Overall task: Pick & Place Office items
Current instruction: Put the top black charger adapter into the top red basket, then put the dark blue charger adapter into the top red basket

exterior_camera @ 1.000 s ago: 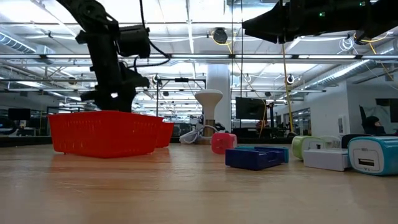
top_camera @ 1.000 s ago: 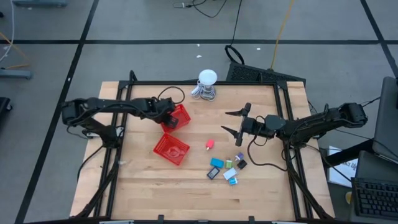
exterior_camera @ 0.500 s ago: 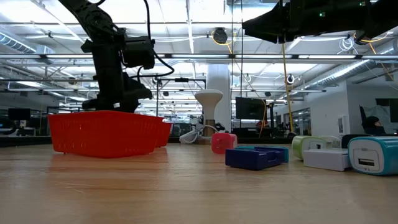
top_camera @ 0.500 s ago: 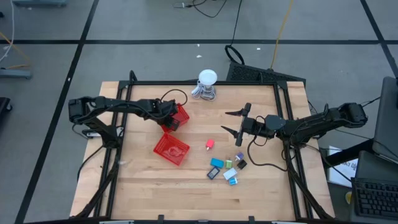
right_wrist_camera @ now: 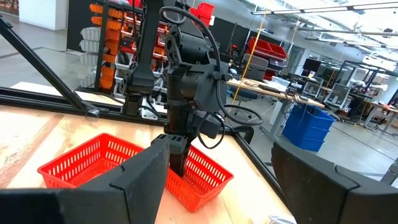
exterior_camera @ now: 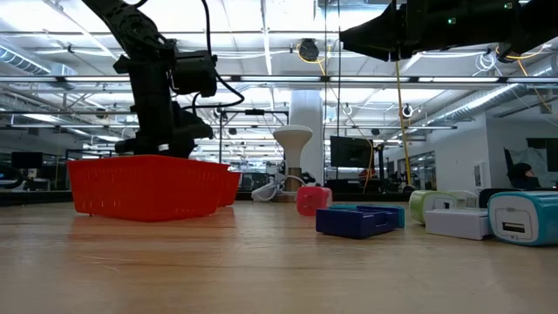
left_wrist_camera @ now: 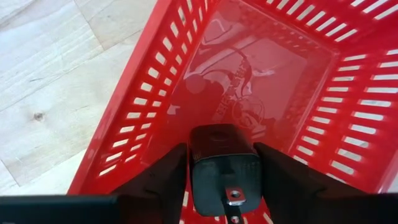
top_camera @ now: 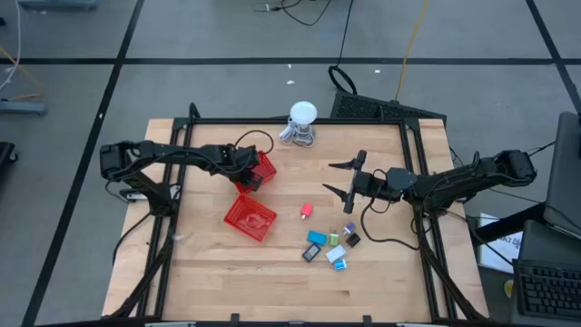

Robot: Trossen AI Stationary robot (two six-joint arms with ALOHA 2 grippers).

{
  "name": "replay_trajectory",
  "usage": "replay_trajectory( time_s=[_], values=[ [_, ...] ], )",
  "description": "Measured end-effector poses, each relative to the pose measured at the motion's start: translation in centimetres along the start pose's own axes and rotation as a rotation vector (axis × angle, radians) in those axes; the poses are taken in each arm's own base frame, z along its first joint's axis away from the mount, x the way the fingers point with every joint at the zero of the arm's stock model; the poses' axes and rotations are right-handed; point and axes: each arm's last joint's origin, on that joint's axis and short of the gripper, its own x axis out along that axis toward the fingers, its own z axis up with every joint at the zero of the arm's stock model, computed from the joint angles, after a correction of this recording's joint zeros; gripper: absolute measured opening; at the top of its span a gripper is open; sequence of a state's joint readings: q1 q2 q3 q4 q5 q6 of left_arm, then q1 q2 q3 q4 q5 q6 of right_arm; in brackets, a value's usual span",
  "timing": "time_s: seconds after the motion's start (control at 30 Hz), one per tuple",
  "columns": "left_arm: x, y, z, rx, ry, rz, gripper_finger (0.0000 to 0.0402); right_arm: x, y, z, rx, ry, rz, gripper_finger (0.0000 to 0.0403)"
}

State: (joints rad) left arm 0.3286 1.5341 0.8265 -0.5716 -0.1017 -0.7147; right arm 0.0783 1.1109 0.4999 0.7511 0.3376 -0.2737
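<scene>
Small black rectangular office item (left_wrist_camera: 222, 167) sits between the left pincer (left_wrist_camera: 224, 163) fingers, inside the rear red mesh plastic basket (left_wrist_camera: 348, 99); grip uncertain. Right pincer (top_camera: 341, 178) gapes empty, nearer the loose pieces (top_camera: 329, 247).

Two red mesh baskets (top_camera: 251, 216) (top_camera: 261, 169) left of frame centre on wooden tabletop (top_camera: 209, 263). White round-headed gadget (top_camera: 302, 114) with coiled cable at upper centre. Black keyboard (top_camera: 549, 289) lower right corner.
</scene>
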Motion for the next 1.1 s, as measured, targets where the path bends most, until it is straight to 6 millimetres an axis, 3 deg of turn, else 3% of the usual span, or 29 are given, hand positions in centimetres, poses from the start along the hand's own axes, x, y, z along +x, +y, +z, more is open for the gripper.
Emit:
replay_trajectory(
  time_s=[0.37, 0.67, 0.9, 1.1],
  values=[
    [-0.9, -0.6, 0.8, 0.079, 0.0, -0.031, 0.0297, 0.0, 0.0, 0.0, -0.004, 0.0, 0.0, 0.027],
    [-6.4, -3.4, 3.0, 0.177, -0.19, -0.145, 0.0318, 0.0, 0.1, -0.2, -0.033, 0.024, 0.005, 0.027],
    [-11.9, -6.0, 0.5, 0.347, -0.562, -0.219, 0.031, -0.1, 0.4, -0.7, -0.051, 0.073, 0.023, 0.0268],
    [-15.1, -6.7, -2.2, 0.451, -0.749, -0.297, 0.031, -1.2, 2.4, -2.2, -0.086, 0.271, 0.04, 0.0267]
  ],
)
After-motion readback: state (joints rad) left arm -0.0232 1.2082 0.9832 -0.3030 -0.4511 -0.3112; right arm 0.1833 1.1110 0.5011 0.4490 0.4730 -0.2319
